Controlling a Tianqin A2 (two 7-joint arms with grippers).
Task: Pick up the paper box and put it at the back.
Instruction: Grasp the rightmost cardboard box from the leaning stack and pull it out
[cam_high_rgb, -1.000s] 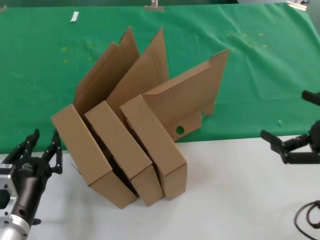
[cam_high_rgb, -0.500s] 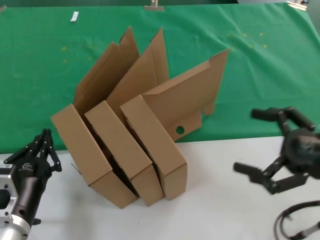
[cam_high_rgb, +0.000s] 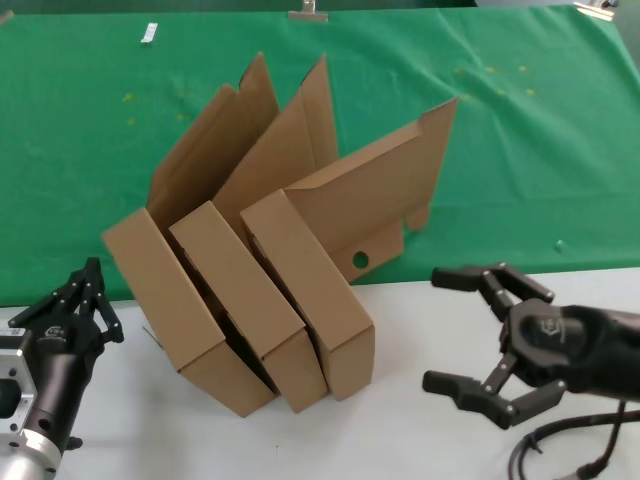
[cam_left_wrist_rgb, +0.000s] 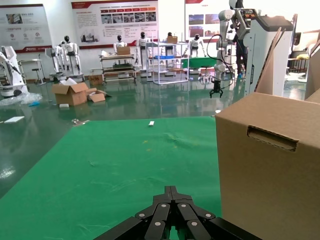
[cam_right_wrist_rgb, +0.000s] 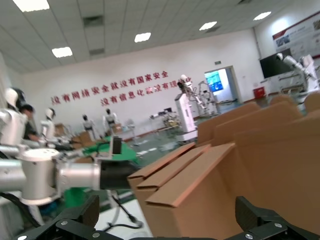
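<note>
**A:** Black, jointed and spread wide: that is the right gripper, holding nothing, high over the white tabletop on the near right. Why so open?

**B:** I judge it is lined up to take the rightmost paper box, the one of the three nearest to it. Its fingers point left at the box's side, apart from it, with bare table between.

**A:** And the boxes lean because?

**B:** They stand on edge, stacked against one another like books, lids tilted up and back. The right one's lid shows the small round hole. The middle box and left box rest against it, so pulling one out may shift the others.

**A:** The left gripper?

**B:** Near left, fingers drawn together to a point, empty, just beside the left box. It looks idle.

**A:** The surfaces?

**B:** White table near; the green cloth beyond, wide, with yellowish specks. That is the back, and no box lies flat there yet. The wrist views show a hall with posters, robots and cartons behind.
</note>
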